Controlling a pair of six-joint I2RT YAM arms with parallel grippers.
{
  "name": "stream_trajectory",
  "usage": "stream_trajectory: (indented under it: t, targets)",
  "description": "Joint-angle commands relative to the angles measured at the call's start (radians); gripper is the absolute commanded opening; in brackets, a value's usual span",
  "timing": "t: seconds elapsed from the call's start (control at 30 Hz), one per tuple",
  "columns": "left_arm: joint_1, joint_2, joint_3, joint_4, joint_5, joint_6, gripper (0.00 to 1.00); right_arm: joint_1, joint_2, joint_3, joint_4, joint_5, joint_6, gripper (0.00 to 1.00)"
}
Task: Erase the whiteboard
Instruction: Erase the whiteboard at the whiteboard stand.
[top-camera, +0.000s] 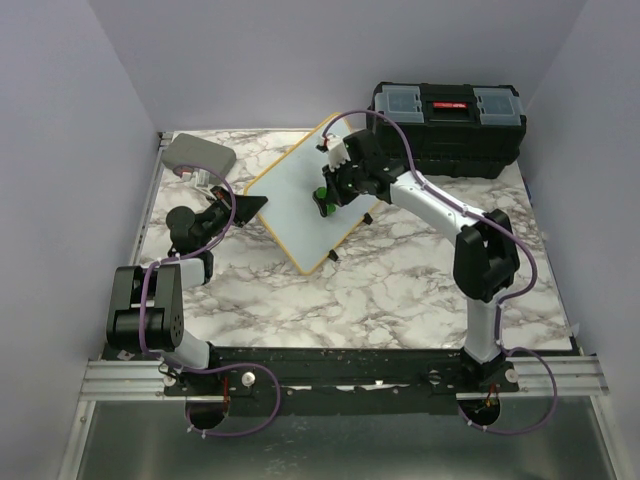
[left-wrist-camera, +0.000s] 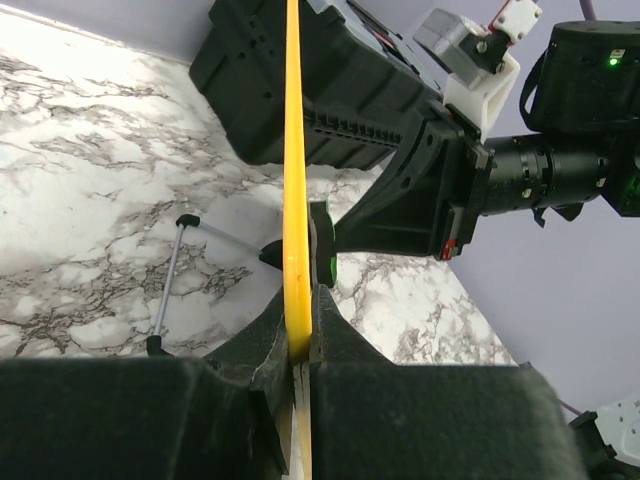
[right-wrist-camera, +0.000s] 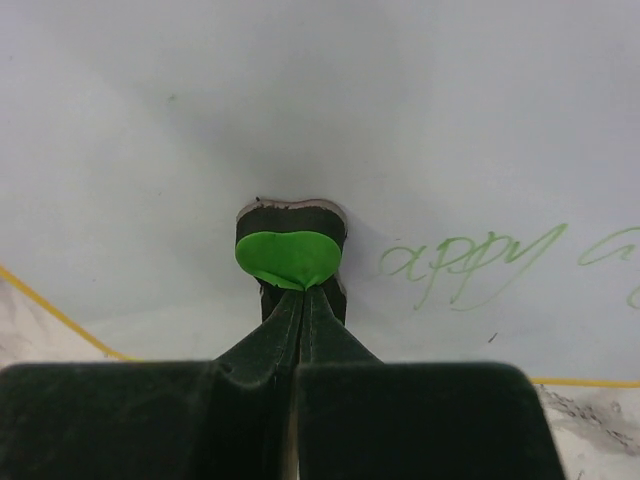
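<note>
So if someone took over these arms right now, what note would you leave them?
Left pincer: shut on the whiteboard edge, steadying it.
Right pincer: shut on the green eraser, against the board face.
Done: the patch around the eraser looks clean.
Left to do: green writing right of the eraser, in the right wrist view.

A robotics lab test cell: plain lavender panels (top-camera: 60, 150) box in a marble-patterned tabletop (top-camera: 400, 290), and an aluminium rail (top-camera: 590, 375) at its near edge carries the left arm (top-camera: 150, 305) and right arm (top-camera: 485, 255).

Bright, even light; wrist-view foreground apparently defocused.
</note>
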Motion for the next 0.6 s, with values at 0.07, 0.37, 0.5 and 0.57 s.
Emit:
stream_trajectory:
  t: [0.07,0.37,0.5,0.57]
  targets:
    - [-0.026,-0.009,0.012,-0.005,0.091,0.018,0.00,0.016,0.026,-0.032,-0.045,-0.002,-0.048,0.01]
    - [-0.026,-0.009,0.014,-0.005,0.091,0.017,0.00,0.015,-0.032,-0.081,0.096,0.380,-0.037,0.01]
    - [-0.027,-0.011,0.013,-0.004,0.091,0.017,0.00,0.016,-0.024,-0.099,0.039,0.212,-0.091,0.01]
    - [-0.028,-0.009,0.014,-0.005,0.091,0.016,0.00,0.015,-0.019,-0.097,-0.007,0.065,-0.129,0.01]
